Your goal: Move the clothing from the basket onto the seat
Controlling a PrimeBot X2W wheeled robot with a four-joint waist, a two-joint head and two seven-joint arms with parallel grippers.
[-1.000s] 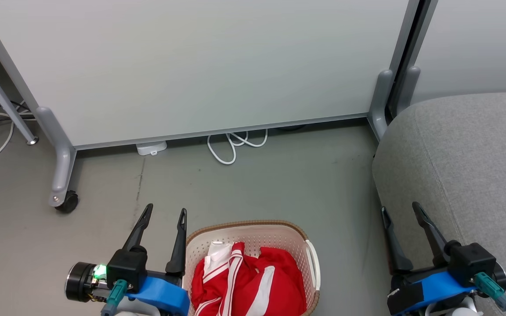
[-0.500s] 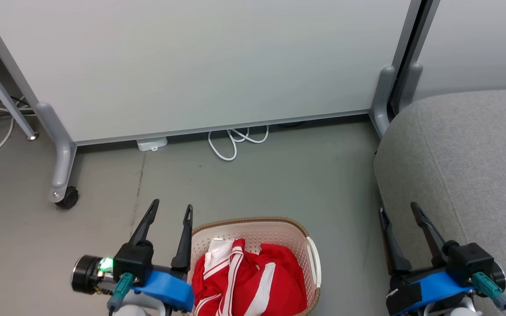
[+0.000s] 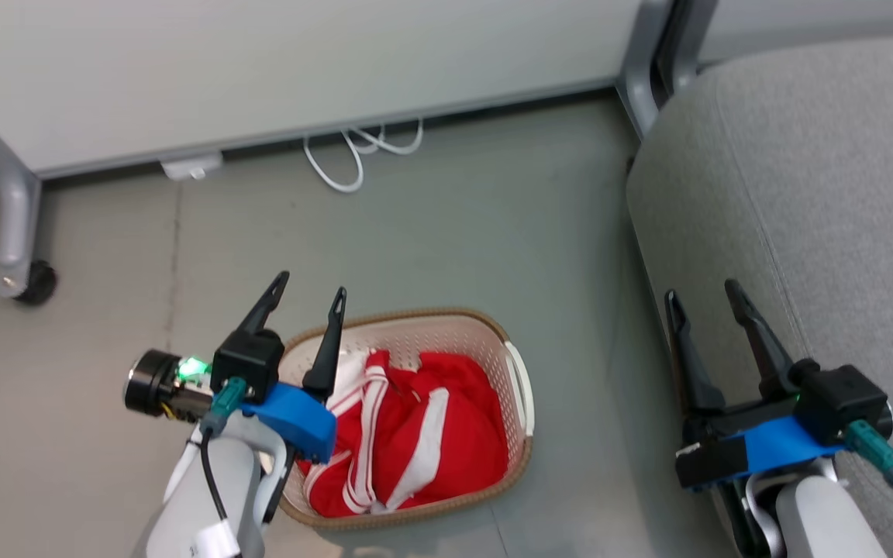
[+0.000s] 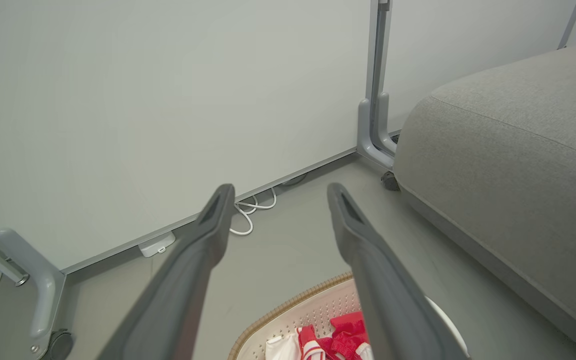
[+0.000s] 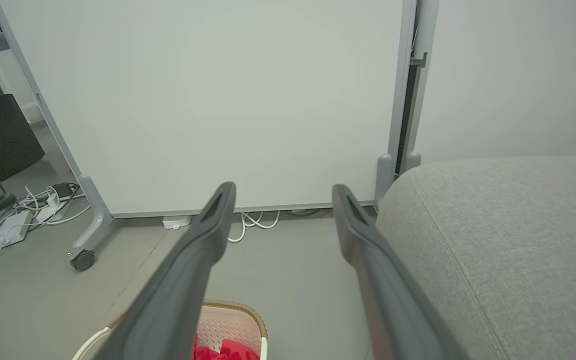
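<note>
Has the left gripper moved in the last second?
Yes. Against the cream perforated plastic basket, the left gripper shifted right: one finger now overlaps the rim, not beside it.

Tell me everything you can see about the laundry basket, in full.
The basket is a small cream plastic tub with perforated walls, a brown woven-look rim and a white handle. It stands upright on the grey floor, left of the seat, apart from it. Crumpled red-and-white clothing fills it.
</note>
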